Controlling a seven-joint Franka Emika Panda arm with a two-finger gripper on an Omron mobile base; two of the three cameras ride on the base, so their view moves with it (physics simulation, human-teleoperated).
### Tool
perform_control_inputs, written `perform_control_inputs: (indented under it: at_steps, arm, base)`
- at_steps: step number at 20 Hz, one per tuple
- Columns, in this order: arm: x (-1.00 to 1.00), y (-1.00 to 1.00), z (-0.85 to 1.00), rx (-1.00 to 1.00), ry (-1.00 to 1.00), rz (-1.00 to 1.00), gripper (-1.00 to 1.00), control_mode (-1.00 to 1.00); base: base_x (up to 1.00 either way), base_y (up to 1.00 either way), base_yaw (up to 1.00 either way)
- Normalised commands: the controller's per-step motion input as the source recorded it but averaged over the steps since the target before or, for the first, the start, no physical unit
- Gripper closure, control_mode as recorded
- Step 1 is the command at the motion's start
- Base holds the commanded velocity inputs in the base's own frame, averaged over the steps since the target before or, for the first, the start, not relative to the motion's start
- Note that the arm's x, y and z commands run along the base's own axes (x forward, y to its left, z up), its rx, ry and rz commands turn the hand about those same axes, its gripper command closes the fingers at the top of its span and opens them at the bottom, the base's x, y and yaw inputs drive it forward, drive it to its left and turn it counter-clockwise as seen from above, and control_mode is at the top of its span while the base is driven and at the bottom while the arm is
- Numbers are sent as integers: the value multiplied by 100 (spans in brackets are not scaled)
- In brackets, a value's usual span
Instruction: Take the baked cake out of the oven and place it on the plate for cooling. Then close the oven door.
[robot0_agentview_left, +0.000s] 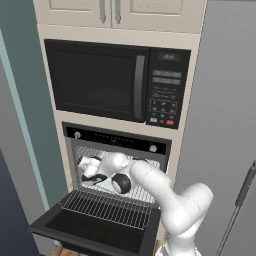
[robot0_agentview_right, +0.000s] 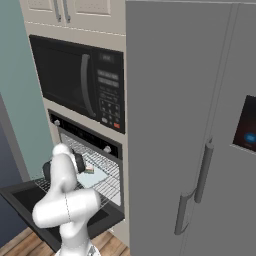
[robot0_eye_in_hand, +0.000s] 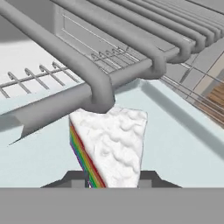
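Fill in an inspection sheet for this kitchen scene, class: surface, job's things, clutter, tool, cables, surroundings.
surface: pale tray on a wire rack inside the oven.
job's things: cake slice, white icing, rainbow layers, on the tray; oven door folded down open.
clutter: nothing seen.
tool: tool inside the oven, fingertips either side of the cake slice; firm grip cannot be told.
cables: nothing seen.
surroundings: microwave above; grey fridge beside; cabinets on top.
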Motion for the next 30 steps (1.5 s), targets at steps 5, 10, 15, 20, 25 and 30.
perform_control_inputs:
  at_steps: [5,10,15,20,25,30]
  arm:
    - [-86,18,22,0,-14,0,100,-100]
    - [-100,25,71,0,-16,0,100,-100]
    - [-100,0,90,8,-4,0,100,-100]
    - [-100,-5,93,19,0,0,100,-100]
    - [-100,-26,79,23,-6,0,100,-100]
    - [-100,-36,81,22,-13,0,100,-100]
  base:
    - [0,0,0]
    - [0,0,0]
    - [0,0,0]
    - [0,0,0]
    - [0,0,0]
    - [0,0,0]
